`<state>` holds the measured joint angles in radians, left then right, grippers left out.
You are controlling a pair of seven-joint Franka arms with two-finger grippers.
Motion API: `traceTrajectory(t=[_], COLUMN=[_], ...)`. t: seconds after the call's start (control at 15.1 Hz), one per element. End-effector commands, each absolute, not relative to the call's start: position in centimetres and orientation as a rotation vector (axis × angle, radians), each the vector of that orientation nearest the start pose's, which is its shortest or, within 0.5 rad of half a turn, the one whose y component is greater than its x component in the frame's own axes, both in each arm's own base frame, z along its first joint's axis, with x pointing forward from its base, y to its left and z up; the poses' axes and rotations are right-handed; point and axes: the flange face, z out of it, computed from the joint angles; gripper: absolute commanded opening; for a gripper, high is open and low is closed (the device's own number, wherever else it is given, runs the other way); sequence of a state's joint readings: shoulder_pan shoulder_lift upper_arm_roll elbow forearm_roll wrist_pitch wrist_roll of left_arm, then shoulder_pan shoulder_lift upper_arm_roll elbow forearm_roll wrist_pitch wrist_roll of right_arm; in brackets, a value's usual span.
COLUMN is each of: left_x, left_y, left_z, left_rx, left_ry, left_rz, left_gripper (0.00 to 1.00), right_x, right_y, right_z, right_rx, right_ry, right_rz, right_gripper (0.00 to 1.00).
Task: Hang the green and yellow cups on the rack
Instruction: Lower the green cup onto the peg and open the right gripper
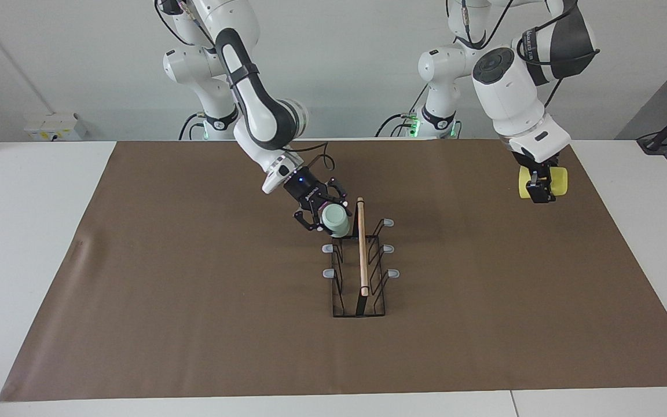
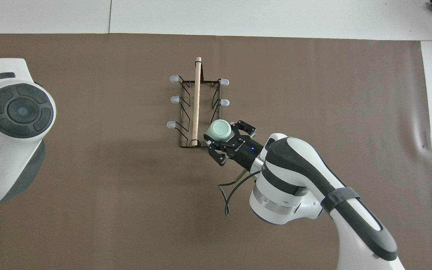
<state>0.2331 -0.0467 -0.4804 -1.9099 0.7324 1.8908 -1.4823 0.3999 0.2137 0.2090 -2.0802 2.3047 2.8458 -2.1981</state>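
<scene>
The black wire rack (image 1: 362, 249) (image 2: 197, 101) with its wooden rod stands mid-mat. My right gripper (image 1: 329, 219) (image 2: 221, 137) is shut on the pale green cup (image 1: 336, 221) (image 2: 219, 129), bottom up. It holds the cup beside the rod, at the rack's end nearest the robots on the right arm's side. The cup covers the prong there, and I cannot tell whether it rests on it. My left gripper (image 1: 537, 188) is shut on the yellow cup (image 1: 559, 179), high over the mat at the left arm's end. In the overhead view the left arm's wrist (image 2: 17, 108) hides both.
A brown mat (image 1: 194, 301) covers most of the white table (image 1: 26, 231). Five grey-tipped prongs (image 2: 174, 99) of the rack show bare. A black cable (image 2: 227, 187) loops under my right wrist. A grey box (image 1: 55, 126) sits by the wall.
</scene>
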Motion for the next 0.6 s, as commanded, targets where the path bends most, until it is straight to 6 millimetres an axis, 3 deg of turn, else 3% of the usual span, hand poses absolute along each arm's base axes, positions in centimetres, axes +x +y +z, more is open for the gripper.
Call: traceTrajectory(t=[0.0, 0.46, 0.53], left_x=[55.4, 55.2, 55.0], left_y=[-11.5, -18.3, -19.0], left_z=[52.6, 51.9, 51.7], left_rx=[-2.215, -2.190, -2.181], left_ry=[-1.270, -1.277, -1.258], left_rz=[-0.842, -1.052, -1.056], left_gripper=[0.00, 0.00, 0.00], right_x=[46.9, 46.8, 46.8], right_y=[28.0, 28.0, 28.0], right_z=[31.6, 30.9, 30.9], right_rx=[-2.173, -2.173, -2.175], right_ry=[-0.661, -0.652, -0.651], right_rz=[-1.154, -1.155, -1.155], right_gripper=[0.00, 0.03, 0.58])
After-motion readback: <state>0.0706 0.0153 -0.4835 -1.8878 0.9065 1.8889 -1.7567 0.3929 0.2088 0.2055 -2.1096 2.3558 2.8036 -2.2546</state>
